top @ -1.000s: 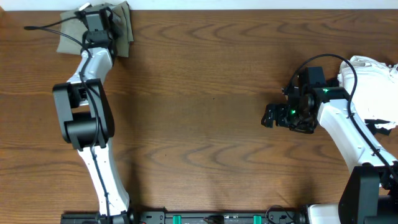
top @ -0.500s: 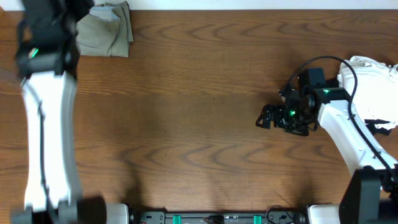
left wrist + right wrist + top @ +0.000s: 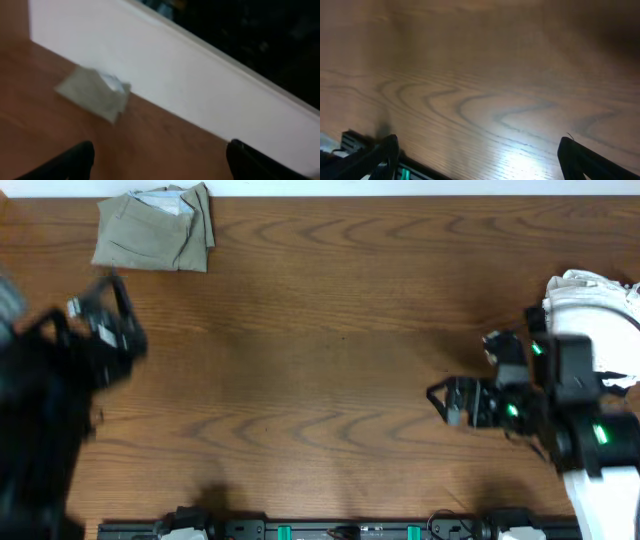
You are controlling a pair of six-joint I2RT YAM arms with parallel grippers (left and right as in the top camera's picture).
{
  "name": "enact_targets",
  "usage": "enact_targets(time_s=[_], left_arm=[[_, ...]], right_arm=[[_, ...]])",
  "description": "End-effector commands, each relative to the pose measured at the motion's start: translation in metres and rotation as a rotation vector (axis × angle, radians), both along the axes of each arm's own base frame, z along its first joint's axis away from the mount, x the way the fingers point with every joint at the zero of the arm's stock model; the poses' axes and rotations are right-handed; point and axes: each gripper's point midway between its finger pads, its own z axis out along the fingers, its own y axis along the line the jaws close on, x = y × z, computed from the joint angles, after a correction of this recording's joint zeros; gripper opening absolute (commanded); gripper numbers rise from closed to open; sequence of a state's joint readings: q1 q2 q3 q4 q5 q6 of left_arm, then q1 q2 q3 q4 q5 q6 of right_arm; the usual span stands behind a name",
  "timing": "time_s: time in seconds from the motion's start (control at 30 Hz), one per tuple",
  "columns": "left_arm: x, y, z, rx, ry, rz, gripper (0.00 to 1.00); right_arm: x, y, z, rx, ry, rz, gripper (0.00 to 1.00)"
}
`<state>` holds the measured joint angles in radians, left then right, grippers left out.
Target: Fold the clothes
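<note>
1. Left gripper (image 3: 103, 320): 1 second ago it sat closed on the clothes (image 3: 155, 230) at the far left corner of the table (image 3: 320, 330). It has since let go, and the arm has swung back toward the near left edge, where it shows motion-blurred. In the left wrist view the fingers stand wide apart with nothing between them.
2. The clothes: they lie free as a compact folded bundle with pale lining showing at the top, well apart from both grippers. Judgement: this garment is folded and set aside.
3. Right gripper (image 3: 450, 400): it is released and empty over bare wood, and the arm has drawn nearer its base. The white cloth pile (image 3: 590, 290) beside it is probably next.
</note>
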<state>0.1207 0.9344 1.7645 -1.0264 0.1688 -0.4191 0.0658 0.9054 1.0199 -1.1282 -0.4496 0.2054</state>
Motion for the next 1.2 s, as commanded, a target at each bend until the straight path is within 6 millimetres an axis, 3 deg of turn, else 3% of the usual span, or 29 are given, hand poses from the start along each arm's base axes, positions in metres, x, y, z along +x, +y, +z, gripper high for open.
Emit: enact_targets(time_s=[0.0, 0.17, 0.33, 0.53, 0.67, 0.87, 1.0, 1.17], left_arm=[[-0.025, -0.023, -0.01, -0.033, 0.007, -0.11, 0.86], [-0.068, -0.029, -0.033, -0.023, -0.025, -0.118, 0.86], [-0.106, -0.033, -0.065, -0.014, -0.075, -0.118, 0.86], [-0.126, -0.049, -0.105, -0.026, -0.102, -0.195, 0.86], [-0.123, -0.065, -0.125, -0.041, -0.124, -0.295, 0.87], [-0.104, -0.099, -0.15, -0.075, -0.166, -0.535, 0.86], [-0.085, -0.1, -0.179, -0.118, -0.107, -0.554, 0.86], [-0.066, -0.096, -0.211, -0.15, -0.047, -0.538, 0.86]], right_arm=[[-0.017, 0.0, 0.023, 0.021, -0.106, -0.009, 0.99], [-0.042, -0.004, 0.051, 0.057, -0.255, -0.06, 0.99], [-0.058, -0.019, 0.066, 0.062, -0.35, -0.175, 0.99], [-0.071, -0.033, 0.076, 0.05, -0.441, -0.261, 0.99], [-0.078, -0.04, 0.078, 0.032, -0.476, -0.289, 0.99], [-0.095, -0.067, 0.072, -0.046, -0.513, -0.427, 0.99], [-0.106, -0.073, 0.074, -0.033, -0.553, -0.467, 0.99], [-0.107, -0.074, 0.076, -0.032, -0.568, -0.471, 0.99]])
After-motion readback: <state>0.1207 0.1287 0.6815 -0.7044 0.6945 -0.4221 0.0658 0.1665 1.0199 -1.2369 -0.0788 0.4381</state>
